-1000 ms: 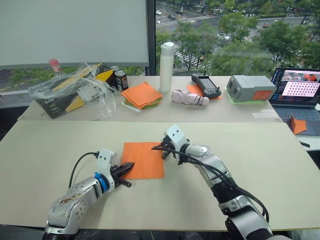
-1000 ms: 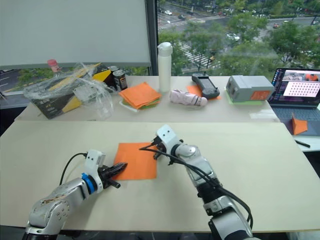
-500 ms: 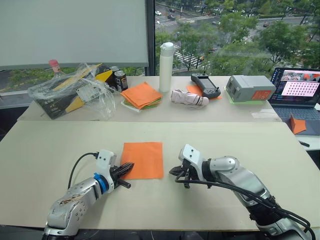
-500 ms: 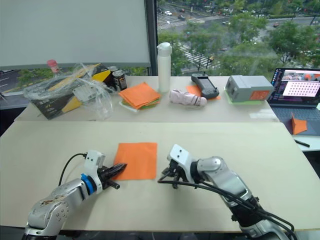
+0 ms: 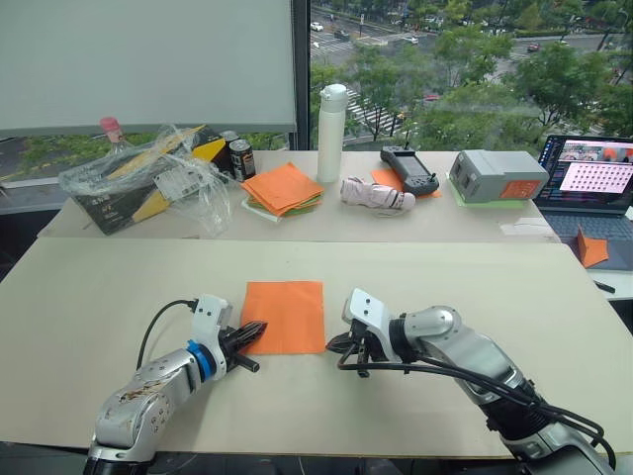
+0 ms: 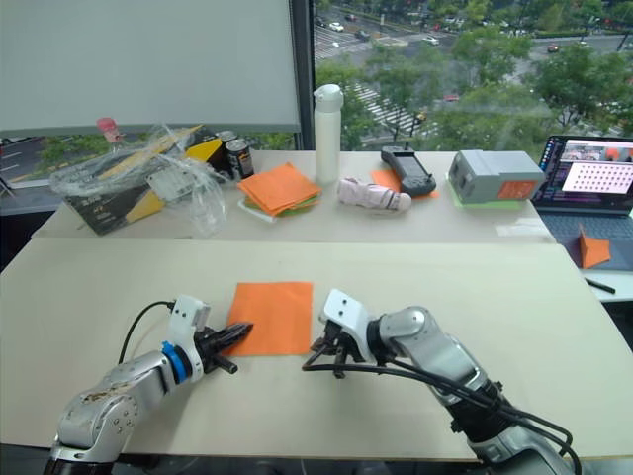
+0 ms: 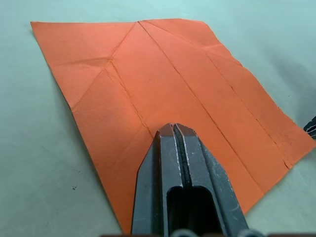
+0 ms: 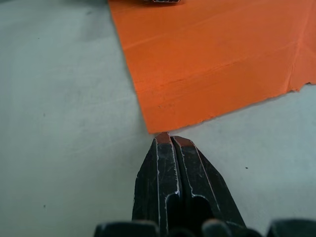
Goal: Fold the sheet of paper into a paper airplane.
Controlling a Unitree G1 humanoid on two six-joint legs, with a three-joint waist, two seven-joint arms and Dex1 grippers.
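1. I count one flat, creased bright-orange square sheet of paper lying unfolded on the near cream-coloured table, between my two arms.
2. My left gripper rests its tips just inside the sheet's left edge. In the left wrist view its two black fingers are pressed together, tips down on the paper, with nothing pinched between them.
3. My right gripper sits just beside the sheet's near right corner. In the right wrist view its two black fingers are pressed together, tips just short of the paper's corner and holding nothing.
4. I count several straight creases across the sheet in the left wrist view, including two long ones and shorter diagonals near one corner.
5. On the far table I count one thick stack of orange and green paper sheets, one tall white bottle, two dark drink cans, one clear crumpled plastic bag over a yellow-and-black box, one black handheld controller, one grey rectangular box and one open laptop.
6. One small orange folded paper wedge lies near the laptop.
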